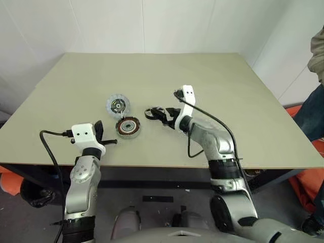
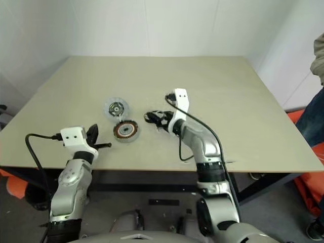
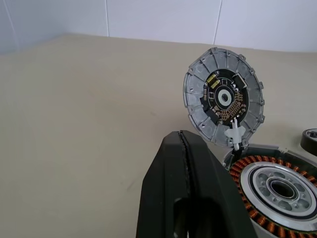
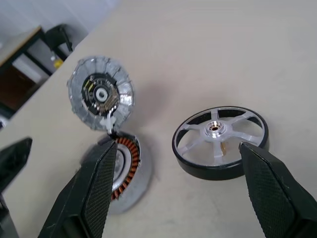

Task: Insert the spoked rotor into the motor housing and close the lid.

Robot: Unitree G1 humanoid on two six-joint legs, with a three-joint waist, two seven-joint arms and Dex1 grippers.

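Left eye view, frame centre: the right gripper [image 1: 154, 113] gapes around the spoked rotor [image 1: 153, 112] on the desk [image 1: 228, 86], right of the motor housing [image 1: 128, 126]; the lid [image 1: 117, 105] lies above it. Left wrist view: the left gripper [image 3: 185, 163] is closed, empty. Right wrist view: centre both fingers on the rotor's rim before squeezing

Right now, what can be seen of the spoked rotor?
The spoked rotor is a thick black ring with silvery spokes running from a small shiny hub. It lies flat on the table, spokes facing up, apart from the motor housing and the lid. It sits between the open fingers of the right claw, not gripped.
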